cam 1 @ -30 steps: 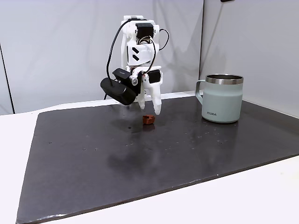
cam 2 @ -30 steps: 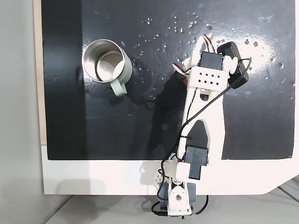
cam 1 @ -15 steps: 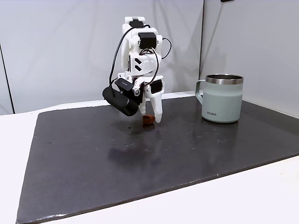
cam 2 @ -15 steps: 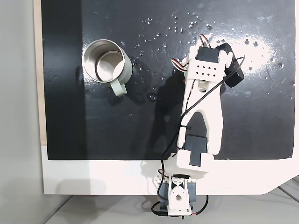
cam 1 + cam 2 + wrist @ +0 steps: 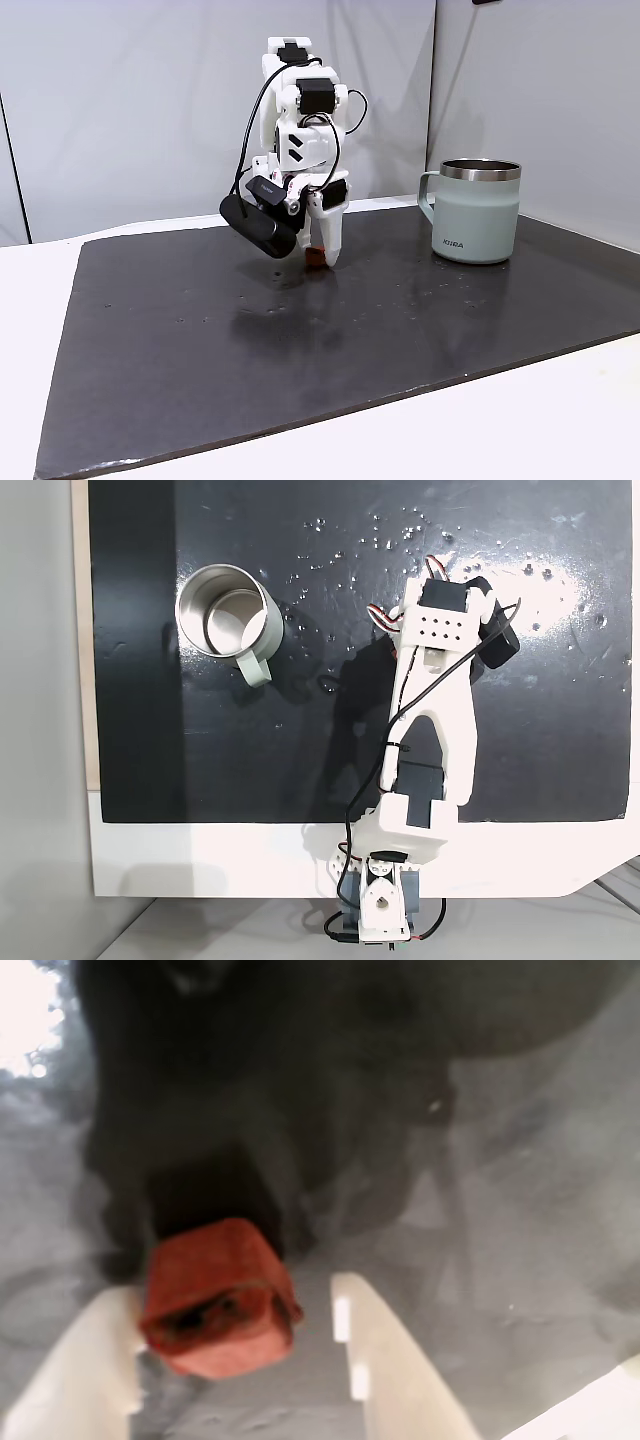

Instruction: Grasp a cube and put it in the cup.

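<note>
Wrist view: cube [image 5: 218, 1298] rust red, blurred, edges rounded, dark dent on near face. Sits between white fingers [image 5: 375, 1360], touching one at picture's left, gap to other; fingers apart.

Front fixed view: cube [image 5: 314, 259] on dark surface [image 5: 300, 350], half hidden by fingers. Cup [image 5: 478, 212] well right.

Top fixed view: cup [image 5: 222, 621] empty; arm [image 5: 432, 710] covers cube.

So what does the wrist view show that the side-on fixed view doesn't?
Wrist view: the cube close up between the two white fingers, near the left one, a gap to the right one. Side-on fixed view: the cup standing right of the arm, and the whole mat. Both share the cube at the gripper on the dark mat.
</note>
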Tool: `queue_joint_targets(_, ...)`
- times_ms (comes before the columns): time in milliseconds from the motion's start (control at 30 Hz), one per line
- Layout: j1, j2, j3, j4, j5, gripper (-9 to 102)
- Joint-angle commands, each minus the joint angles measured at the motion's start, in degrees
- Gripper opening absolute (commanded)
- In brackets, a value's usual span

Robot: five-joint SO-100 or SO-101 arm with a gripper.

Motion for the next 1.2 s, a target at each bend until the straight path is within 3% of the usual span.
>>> queue_joint_targets(0, 0.44, 0.26, -3.16, 0.53, -0.79, 12)
queue_joint_targets(167, 0.79, -0.26, -3.16, 0.53, -0.97, 4)
queue_joint_targets(433, 1.05, -0.44, -4.22, 1.41, -0.88, 2)
queue_joint_targets(1167, -3.34, 15.12, -18.02, 19.69, 4.75, 2)
